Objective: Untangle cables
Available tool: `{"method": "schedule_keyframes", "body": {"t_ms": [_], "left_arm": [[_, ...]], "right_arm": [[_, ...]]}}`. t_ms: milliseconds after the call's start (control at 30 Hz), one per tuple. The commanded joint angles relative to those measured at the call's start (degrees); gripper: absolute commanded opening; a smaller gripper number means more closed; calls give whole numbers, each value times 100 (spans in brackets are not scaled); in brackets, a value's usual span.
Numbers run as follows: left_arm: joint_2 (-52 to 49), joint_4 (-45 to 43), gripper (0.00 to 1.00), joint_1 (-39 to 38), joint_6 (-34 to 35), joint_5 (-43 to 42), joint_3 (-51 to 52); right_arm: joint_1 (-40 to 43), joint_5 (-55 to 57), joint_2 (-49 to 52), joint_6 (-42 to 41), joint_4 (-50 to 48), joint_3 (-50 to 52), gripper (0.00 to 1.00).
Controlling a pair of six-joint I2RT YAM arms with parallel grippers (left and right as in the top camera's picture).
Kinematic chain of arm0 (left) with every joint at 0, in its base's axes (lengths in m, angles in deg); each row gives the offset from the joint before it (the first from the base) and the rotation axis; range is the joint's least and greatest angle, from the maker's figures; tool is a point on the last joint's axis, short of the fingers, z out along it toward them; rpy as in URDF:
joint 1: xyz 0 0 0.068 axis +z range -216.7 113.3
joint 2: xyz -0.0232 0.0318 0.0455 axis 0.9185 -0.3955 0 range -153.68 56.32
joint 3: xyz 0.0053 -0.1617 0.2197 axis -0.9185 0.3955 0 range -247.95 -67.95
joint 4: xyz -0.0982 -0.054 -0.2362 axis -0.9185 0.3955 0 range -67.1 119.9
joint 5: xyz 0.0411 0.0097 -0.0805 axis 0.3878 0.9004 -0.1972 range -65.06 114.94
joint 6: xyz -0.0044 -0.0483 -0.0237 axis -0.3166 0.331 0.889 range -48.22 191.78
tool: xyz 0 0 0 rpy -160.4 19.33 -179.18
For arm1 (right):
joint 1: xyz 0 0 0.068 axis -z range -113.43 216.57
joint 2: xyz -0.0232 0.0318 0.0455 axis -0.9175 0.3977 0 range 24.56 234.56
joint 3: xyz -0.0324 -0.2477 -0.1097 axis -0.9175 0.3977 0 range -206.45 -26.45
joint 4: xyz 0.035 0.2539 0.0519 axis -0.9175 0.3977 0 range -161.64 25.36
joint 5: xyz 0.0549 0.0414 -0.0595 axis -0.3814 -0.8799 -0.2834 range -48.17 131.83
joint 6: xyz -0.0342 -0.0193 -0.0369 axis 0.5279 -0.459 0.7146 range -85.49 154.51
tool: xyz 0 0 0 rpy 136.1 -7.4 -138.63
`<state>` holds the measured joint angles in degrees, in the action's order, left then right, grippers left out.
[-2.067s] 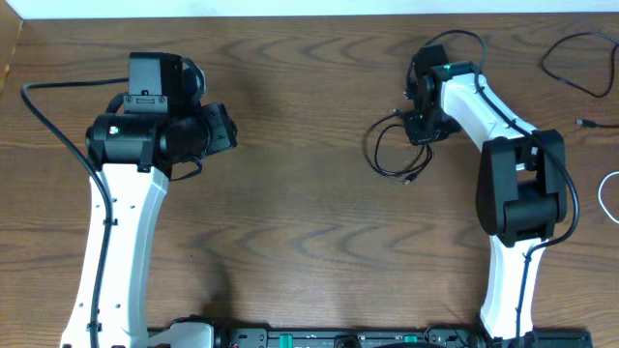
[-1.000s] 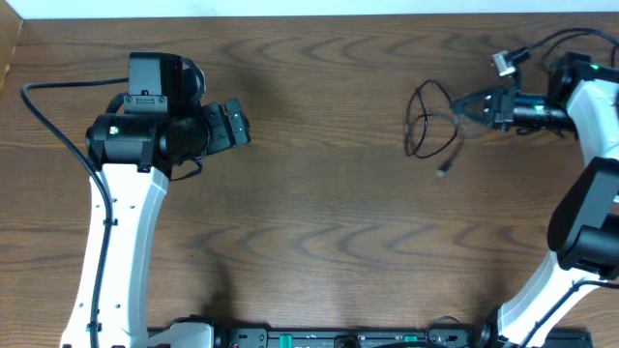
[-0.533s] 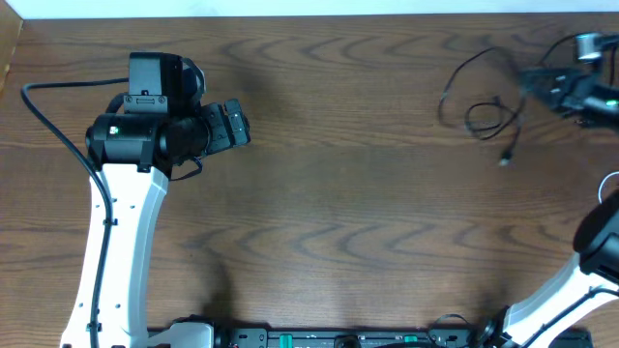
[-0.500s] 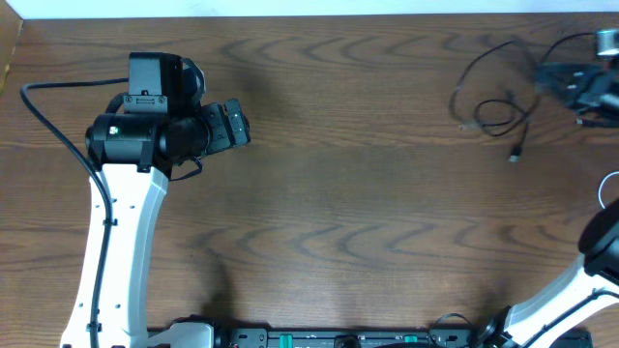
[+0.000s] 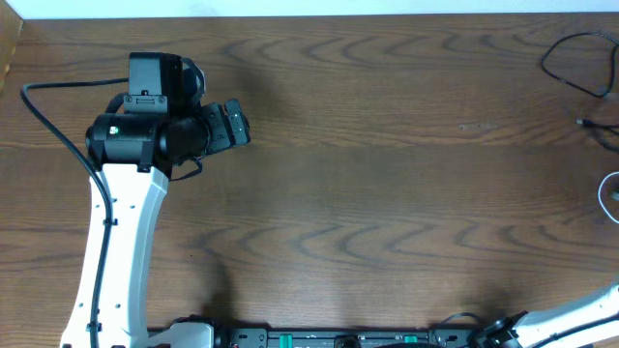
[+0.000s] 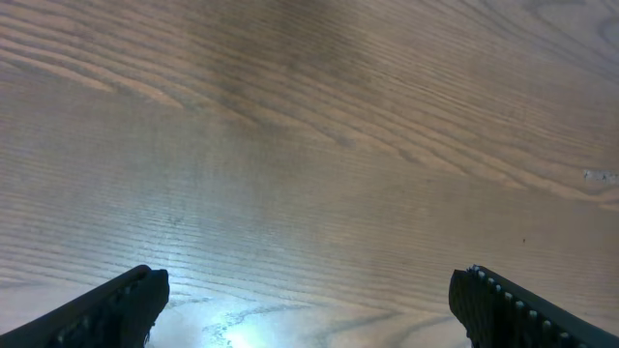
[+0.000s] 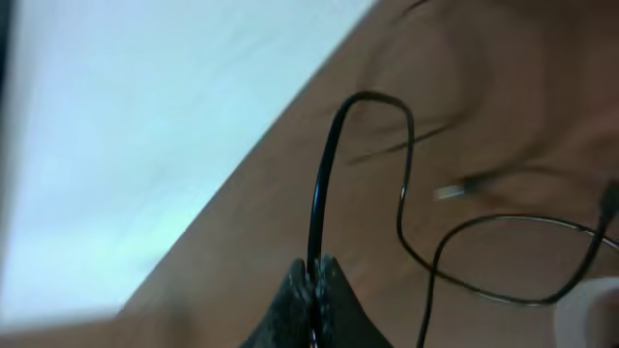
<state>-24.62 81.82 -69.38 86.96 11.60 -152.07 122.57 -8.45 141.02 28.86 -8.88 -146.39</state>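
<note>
In the right wrist view my right gripper (image 7: 314,277) is shut on a thin black cable (image 7: 325,164) that rises from the pinched fingertips and loops over the wood. A small plug end (image 7: 453,192) shows beyond the loop. In the overhead view the gripper itself is out of frame. Another black cable (image 5: 569,66) lies at the table's far right, with a plug (image 5: 585,123) and a white cable (image 5: 609,191) at the edge. My left gripper (image 5: 237,124) hovers open at the left, its fingers (image 6: 121,304) wide apart over bare wood (image 6: 309,164).
The wooden table (image 5: 368,174) runs to a pale wall along its far edge (image 5: 309,8). A thick black lead (image 5: 48,116) trails from the left arm. The right arm's base (image 5: 571,324) shows at the bottom right corner.
The right arm swung from mid-table to the far right with the black cable, leaving the overhead frame. The left arm has stayed still.
</note>
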Motion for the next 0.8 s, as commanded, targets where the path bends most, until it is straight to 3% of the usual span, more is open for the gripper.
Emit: {"method": "schedule_keyframes", "body": {"t_ms": [0,33,67,133,200,467,767], "left_arm": [[-28,13,97,-4,-9,50,-48],[-28,15,98,-2,-9,52,-48],[-28,15,98,-2,-9,50,-48],[-28,15,98,-4,-9,50,-48],[-28,15,98,-2,-9,50,-48],[-28,17,98,-4,-11,50,-48],[-28,17,98,-4,-9,50,-48]], "right_arm": [[48,807,-133,-466,-249,-111,1],[39,859,-133,-463,-356,-111,2],[13,933,-133,-466,-442,-111,32],[-26,979,-133,-463,-474,-111,70],[-96,964,-133,-466,-422,-111,88],[-737,962,-219,-302,205,-114,93],[-2251,968,-1182,914,1250,-114,93]]}}
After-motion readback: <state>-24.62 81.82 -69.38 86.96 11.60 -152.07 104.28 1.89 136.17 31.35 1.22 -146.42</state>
